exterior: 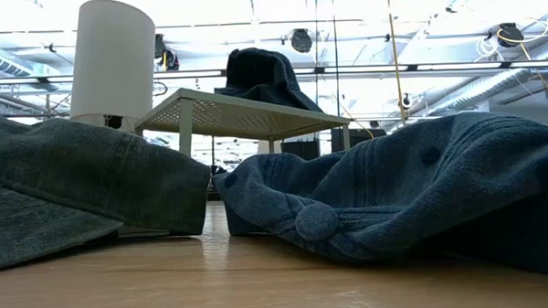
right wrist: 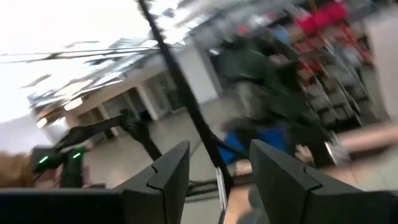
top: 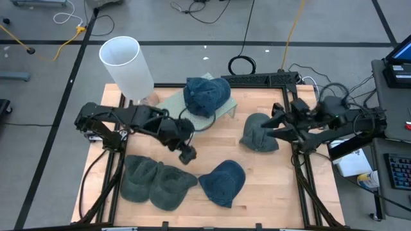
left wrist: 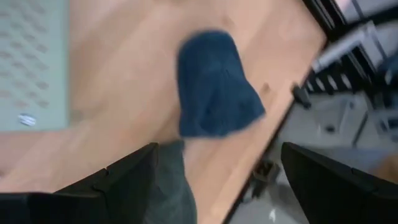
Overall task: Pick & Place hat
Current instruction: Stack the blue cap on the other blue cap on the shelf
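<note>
left gripper (top: 187, 154) hangs over the middle of the wooden table (top: 257, 173), its dark fingers (left wrist: 124, 180) spread wide and holding nothing, pointed toward the blue hat (top: 223, 183) lying near the front edge. the grey-green hat just left of it is the likely next pick, though no contact is made yet. the right gripper (top: 277, 128) is at the table's right side, where a grey-green hat (top: 257, 133) lies; its fingers (right wrist: 171, 171) stand apart, and whether they touch the cloth cannot be told.

one blue denim hat (top: 205, 95) already rests on the small pale stand (top: 176, 99) at the back of the table, which looks like the drop-off spot, so the job appears partly done. two more grey-green hats (top: 154, 183) lie side by side at the front left, overlapping slightly. a tall white cylinder (top: 127, 64) stands to the left of the stand.

the blue hat near the front is soft, slumped washed denim, crown collapsed, with seam lines and a cloth button (exterior: 317, 221) showing at table level. it will probably fold under a pinch.
</note>
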You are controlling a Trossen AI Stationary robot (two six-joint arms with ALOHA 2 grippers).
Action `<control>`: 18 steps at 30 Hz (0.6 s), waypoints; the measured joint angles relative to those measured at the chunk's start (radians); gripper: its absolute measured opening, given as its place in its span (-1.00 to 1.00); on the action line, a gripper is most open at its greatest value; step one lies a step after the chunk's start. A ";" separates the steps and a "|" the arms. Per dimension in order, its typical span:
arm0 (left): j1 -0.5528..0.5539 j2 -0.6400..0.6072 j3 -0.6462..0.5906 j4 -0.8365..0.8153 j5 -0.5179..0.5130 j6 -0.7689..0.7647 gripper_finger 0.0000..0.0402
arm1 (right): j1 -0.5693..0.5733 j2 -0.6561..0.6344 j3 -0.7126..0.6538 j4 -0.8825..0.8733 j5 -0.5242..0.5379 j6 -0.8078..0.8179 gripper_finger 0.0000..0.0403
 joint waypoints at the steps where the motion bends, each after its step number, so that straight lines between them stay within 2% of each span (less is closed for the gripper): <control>1: -0.012 0.000 0.000 0.000 0.014 0.013 0.70 | 0.000 0.003 0.000 -0.032 0.018 0.032 -0.15; 5: -0.054 0.000 0.000 0.000 0.078 0.058 0.66 | 0.000 0.021 0.000 -0.162 0.022 0.138 0.02; 11: -0.132 0.000 0.000 0.000 0.085 0.075 0.63 | -0.001 0.072 0.000 -0.369 0.046 0.248 0.30; 18: -0.209 0.000 0.000 0.002 0.084 0.060 0.66 | -0.001 0.159 0.000 -0.505 0.043 0.398 0.36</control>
